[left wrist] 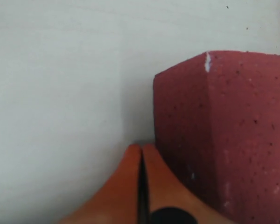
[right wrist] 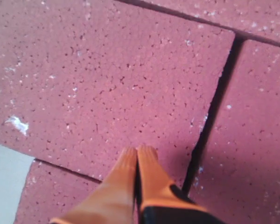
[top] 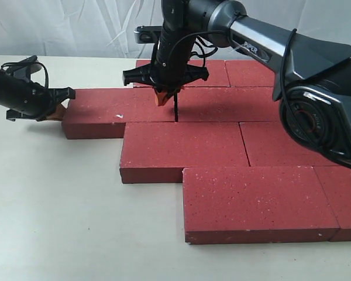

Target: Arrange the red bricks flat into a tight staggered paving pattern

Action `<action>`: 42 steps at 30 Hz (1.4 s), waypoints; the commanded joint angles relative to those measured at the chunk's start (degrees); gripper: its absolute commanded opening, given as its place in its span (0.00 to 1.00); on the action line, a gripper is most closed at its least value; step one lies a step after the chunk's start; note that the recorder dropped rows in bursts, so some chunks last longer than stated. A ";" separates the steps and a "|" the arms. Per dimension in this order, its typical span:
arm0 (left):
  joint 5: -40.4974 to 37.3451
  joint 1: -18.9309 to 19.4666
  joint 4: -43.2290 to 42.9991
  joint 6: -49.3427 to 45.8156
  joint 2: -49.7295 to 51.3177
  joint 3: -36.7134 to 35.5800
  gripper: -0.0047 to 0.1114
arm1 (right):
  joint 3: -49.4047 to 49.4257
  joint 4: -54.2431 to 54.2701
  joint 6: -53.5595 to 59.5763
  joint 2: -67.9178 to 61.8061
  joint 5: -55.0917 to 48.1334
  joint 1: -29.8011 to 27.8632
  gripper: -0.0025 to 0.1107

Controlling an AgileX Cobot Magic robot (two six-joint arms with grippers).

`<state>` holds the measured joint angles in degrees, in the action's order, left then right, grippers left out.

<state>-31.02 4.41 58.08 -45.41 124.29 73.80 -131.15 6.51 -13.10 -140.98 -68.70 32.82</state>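
Red bricks (top: pixel 184 149) lie staggered; left fingers (left wrist: pixel 126 186), right fingers (right wrist: pixel 123 182) both together; right arm (top: pixel 263 36) lettered "PIPER".

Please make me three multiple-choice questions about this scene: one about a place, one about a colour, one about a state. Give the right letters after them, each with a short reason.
1. Where is the left gripper?
A. At the left end of a red brick, low over the table
B. Above the brick nearest the camera
C. Behind the farthest row

2. What colour are the fingers of the right gripper?
A. Blue
B. Orange
C. White

3. How do the right gripper's fingers stand?
A. Wide open
B. Clamped on a brick's edge
C. Closed together, holding nothing

Answers:
1 A: the exterior view shows it beside the end of the brick that reaches furthest left.
2 B: the right wrist view shows both fingers orange.
3 C: the right wrist view shows the two fingers pressed together over a brick's flat top, with nothing between them.
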 commanded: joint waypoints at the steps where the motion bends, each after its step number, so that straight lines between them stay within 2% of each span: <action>1: -0.91 1.14 0.01 0.68 0.37 0.14 0.04 | 1.18 -0.16 0.44 0.24 1.90 -0.11 0.02; 7: -1.08 1.14 0.48 0.68 0.37 0.14 0.04 | 1.18 -0.28 0.44 -1.20 3.70 -0.11 0.02; 16: -4.11 1.14 6.41 0.00 0.37 0.14 0.04 | 1.18 -0.56 0.44 -2.70 6.87 -0.11 0.02; 27: -5.46 1.03 6.94 -0.42 0.37 0.14 0.04 | 1.18 -2.76 -0.79 -2.70 6.45 -0.11 0.02; 36: -5.44 -1.74 6.84 -1.12 0.37 0.14 0.04 | 1.18 -3.14 -2.80 -1.37 6.29 -0.11 0.02; 42: -5.06 -2.07 7.06 -1.65 0.37 0.14 0.04 | 1.18 -4.76 -3.45 1.43 6.38 -0.11 0.02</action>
<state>-33.15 3.49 63.66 -46.67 124.54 73.80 -130.22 3.24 -16.23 -141.69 -62.90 32.92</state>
